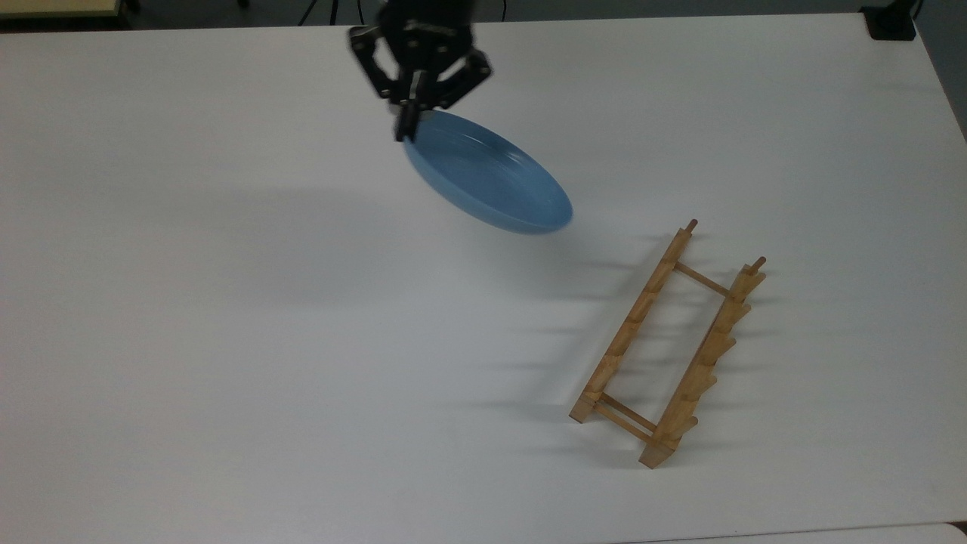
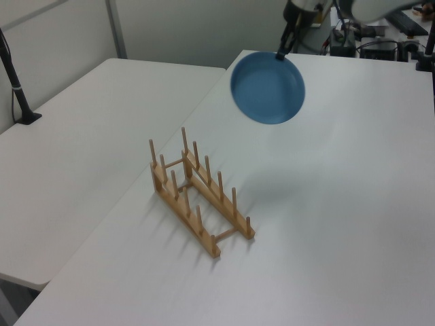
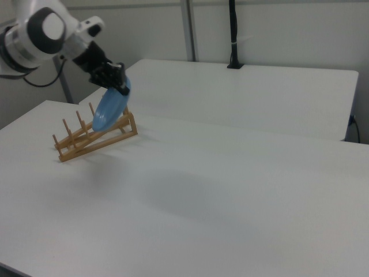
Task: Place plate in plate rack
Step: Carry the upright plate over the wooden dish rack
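Pinching plate [image 1: 491, 181] rim: claw [image 1: 406, 128] | plate tilted, airborne | rack [image 1: 668, 346] on table

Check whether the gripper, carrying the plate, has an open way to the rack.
Probably yes: the gripper holds the plate by its rim, lifted above the table, with nothing standing between it and the plate rack.

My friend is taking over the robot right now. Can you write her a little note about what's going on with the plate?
Gripper: shut on the plate's rim.
Plate: lifted off the white table, tilted, hanging in the air, not touching the rack.
Plate rack: empty, standing on the table toward the top view's lower right.
Done: plate picked up.
Left: carry it over the rack, lower it between the pegs, let go.
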Controlling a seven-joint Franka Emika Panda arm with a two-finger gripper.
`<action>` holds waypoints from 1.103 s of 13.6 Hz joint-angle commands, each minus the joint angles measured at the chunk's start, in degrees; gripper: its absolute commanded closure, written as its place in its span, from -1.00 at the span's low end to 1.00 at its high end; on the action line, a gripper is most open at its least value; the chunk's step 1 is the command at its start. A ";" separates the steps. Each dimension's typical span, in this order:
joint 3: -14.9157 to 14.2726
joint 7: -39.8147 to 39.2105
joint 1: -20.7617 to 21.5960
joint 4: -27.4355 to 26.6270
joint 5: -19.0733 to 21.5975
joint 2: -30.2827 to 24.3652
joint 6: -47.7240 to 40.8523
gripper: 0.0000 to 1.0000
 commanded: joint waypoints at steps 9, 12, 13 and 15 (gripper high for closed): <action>13.52 34.14 9.09 -0.14 -57.97 6.13 1.39 1.00; 13.52 34.23 11.64 -0.23 -58.61 8.86 1.13 1.00; 13.52 34.23 12.26 -0.32 -58.78 9.39 1.13 1.00; 13.52 34.41 12.88 -0.41 -59.83 11.23 -0.44 1.00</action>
